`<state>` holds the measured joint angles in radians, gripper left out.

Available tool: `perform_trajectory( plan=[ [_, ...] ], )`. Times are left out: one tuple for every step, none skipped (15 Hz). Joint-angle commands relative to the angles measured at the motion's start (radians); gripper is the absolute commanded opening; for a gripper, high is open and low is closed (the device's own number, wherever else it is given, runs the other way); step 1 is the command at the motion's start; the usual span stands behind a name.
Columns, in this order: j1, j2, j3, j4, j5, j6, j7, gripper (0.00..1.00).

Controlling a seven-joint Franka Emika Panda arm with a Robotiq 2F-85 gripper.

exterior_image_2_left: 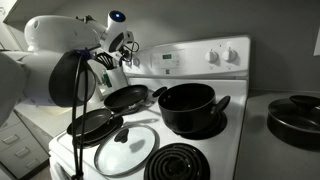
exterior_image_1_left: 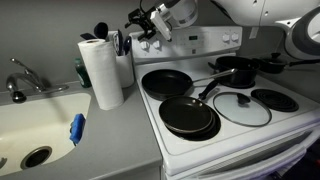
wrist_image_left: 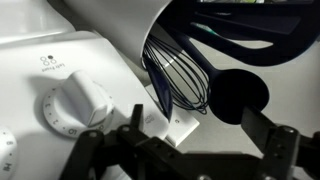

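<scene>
Pincer (wrist_image_left: 190, 150) jaws stand wide apart: my two dark fingers (wrist_image_left: 98, 150) sit at the lower edge of the wrist view, holding nothing and touching nothing, with utensils and the wall showing between them. Just ahead of the fingertips is the whisk (wrist_image_left: 180, 82). Its wire head pokes out of the mouth of the white utensil holder (wrist_image_left: 120, 25), near me but clear of both fingers. Beside the whisk a black spoon (wrist_image_left: 238, 97) sticks out of the same holder, with more dark utensils crowded behind it, too blurred for me to tell apart. Off to the other side of the whisk, a white knob (wrist_image_left: 72, 105) sits on the back panel. In both exterior views my pincer hovers level with the utensil tops, just on the stove side of the holder. The holder stands at the back of the counter (exterior_image_1_left: 110, 130), between the paper towel roll (exterior_image_1_left: 101, 72) and the stove. Farther out on the stove, a frying pan (exterior_image_1_left: 165, 82) sits on the rear burner nearest the holder. A second black pan (exterior_image_1_left: 190, 116) sits on the burner in front of it. Next to that pan a glass lid (exterior_image_1_left: 243, 108) lies flat, and a black pot (exterior_image_1_left: 236, 70) stands behind the lid. Farthest from me, at the counter's other end, is the sink (exterior_image_1_left: 20, 125) with its faucet (exterior_image_1_left: 20, 80).
</scene>
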<state>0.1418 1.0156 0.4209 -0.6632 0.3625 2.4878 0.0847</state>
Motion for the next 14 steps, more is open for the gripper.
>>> perform_trajectory(
  plan=[
    [-0.003, 0.036, 0.02, 0.056, 0.006, -0.03, -0.03, 1.0],
    [-0.002, 0.038, 0.02, 0.058, 0.006, -0.03, -0.026, 1.0],
    [-0.001, 0.04, 0.017, 0.058, 0.004, -0.03, -0.019, 1.0],
    [-0.001, 0.044, 0.017, 0.062, 0.004, -0.033, -0.017, 1.0],
    [-0.001, 0.048, 0.017, 0.062, 0.005, -0.033, -0.014, 1.0],
    [-0.002, 0.05, 0.016, 0.062, 0.005, -0.032, -0.012, 1.0],
    [-0.002, 0.053, 0.016, 0.061, 0.006, -0.031, -0.011, 1.0],
    [-0.001, 0.055, 0.017, 0.062, 0.006, -0.031, -0.012, 1.0],
    [-0.001, 0.055, 0.018, 0.062, 0.007, -0.031, -0.013, 1.0],
    [-0.001, 0.056, 0.019, 0.063, 0.007, -0.032, -0.013, 1.0],
    [0.0, 0.056, 0.019, 0.061, 0.007, -0.032, -0.013, 1.0],
    [0.002, 0.053, 0.018, 0.06, 0.005, -0.034, -0.011, 1.0],
    [0.003, 0.047, 0.018, 0.057, 0.002, -0.039, -0.013, 1.0],
    [0.005, 0.035, 0.01, 0.048, -0.006, -0.052, -0.009, 1.0]
  ],
)
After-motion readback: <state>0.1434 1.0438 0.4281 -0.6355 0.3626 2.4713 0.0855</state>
